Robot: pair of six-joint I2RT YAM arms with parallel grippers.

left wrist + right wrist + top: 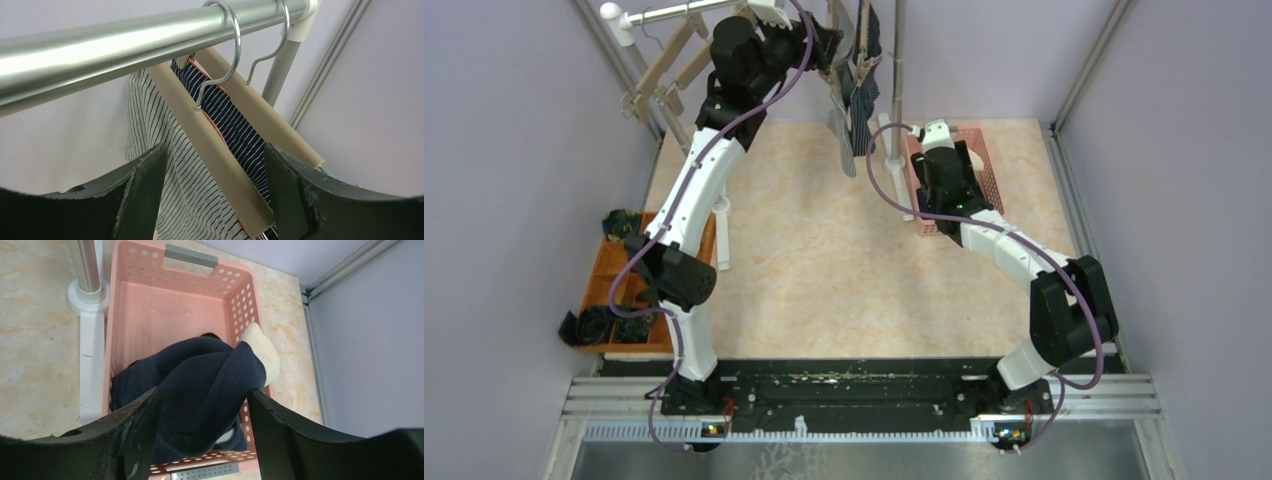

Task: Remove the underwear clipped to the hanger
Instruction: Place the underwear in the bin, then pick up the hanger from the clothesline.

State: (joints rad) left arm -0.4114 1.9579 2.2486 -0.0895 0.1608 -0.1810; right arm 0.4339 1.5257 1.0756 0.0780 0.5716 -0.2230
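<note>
At my far left an orange tray [602,285] sits on the desk [804,260] with small dark rolled bundles [589,325]. They are not my job, so I leave them be.

My left arm is stretched up to the metal rail [125,40], because that is where the work hangs. My left pincer [214,150] is open, its two dark fingers [145,190] standing either side of a pale wooden clip hanger [220,160] without touching it. I judge it is lined up to deal with that clamp.

The hanger hangs from the rail by a wire hook [232,50]. A second wooden hanger [265,120] hangs just behind it. The grey-white striped underwear [150,110] hangs from the near hanger, thin and limp, with fine dark lines on a pale ground. The dark-blue pinstriped underwear [235,125] is between the two wooden bars, with an orange edge showing along its top. Both pairs are still clipped up.

My right arm is low over the pink basket [240,295], which stands on the desk beside the rack's foot [90,290] and is the place for what comes off. My right pincer [202,395] has its fingers apart. The navy underwear [200,375] is heaped in the basket just under them, a soft ribbed mound, and it looks loose rather than pinched. A beige waistband [262,352] pokes out at its right edge. I take it for the black pair's, though I cannot see that pair's body.
</note>
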